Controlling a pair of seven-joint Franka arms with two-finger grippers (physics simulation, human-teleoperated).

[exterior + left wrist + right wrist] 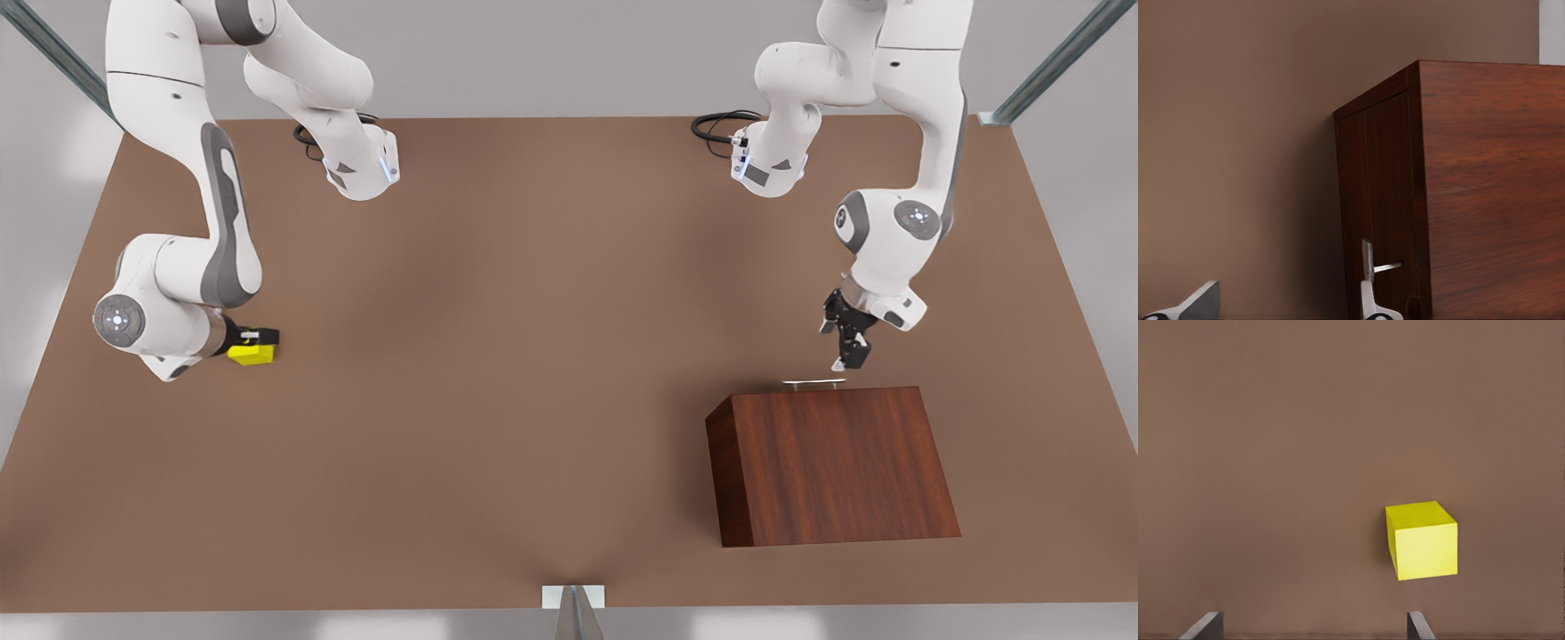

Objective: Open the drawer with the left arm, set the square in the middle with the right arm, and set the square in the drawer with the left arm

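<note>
The left end effector (849, 342) hovers just beside the small silver bar handle (813, 382) of the dark reddish-brown wooden drawer (1381, 200), fingers spread apart, likely lining up for a pull. The drawer sits shut in its flat-topped wooden box (836, 462), the handle's long axis running across the front view, facing the arms. Over on the front view's left, the right end effector (253, 342) sits low beside the small bright yellow cube (1423, 540), fingers open, nothing gripped. The cube rests on the plain brown table (533, 356), well apart from the box.
</note>
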